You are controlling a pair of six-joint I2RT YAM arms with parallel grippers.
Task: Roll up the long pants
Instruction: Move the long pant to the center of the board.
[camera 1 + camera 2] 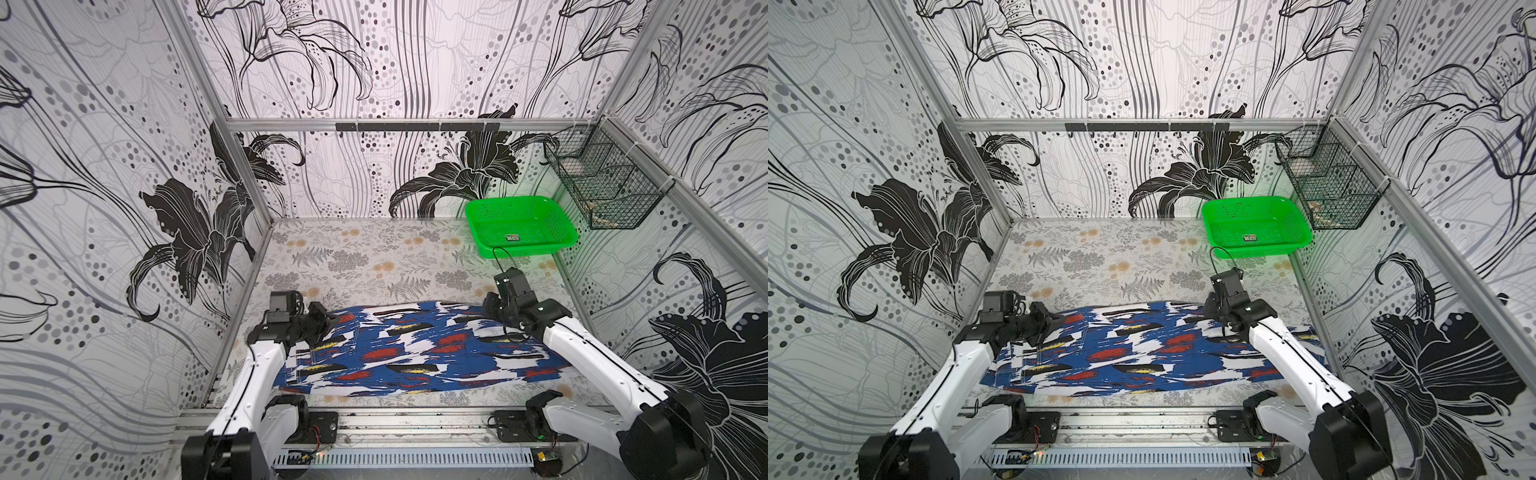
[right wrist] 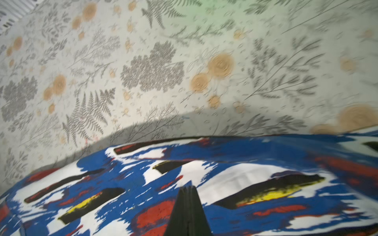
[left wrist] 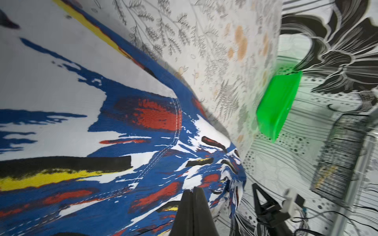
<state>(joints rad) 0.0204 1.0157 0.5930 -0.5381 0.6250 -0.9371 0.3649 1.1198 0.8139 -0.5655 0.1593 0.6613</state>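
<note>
We're pinching the long pants [image 1: 415, 353] along their far side, left fingers [image 3: 185, 206] and right fingers [image 2: 182, 206] both clenched on cloth that's looking thin, light, floppy.

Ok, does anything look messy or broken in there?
Nothing stands out. The pants lie spread out on the table, not yet rolled, with no tears that show. The green basket sits upright in the far corner, and nothing has spilled.
</note>
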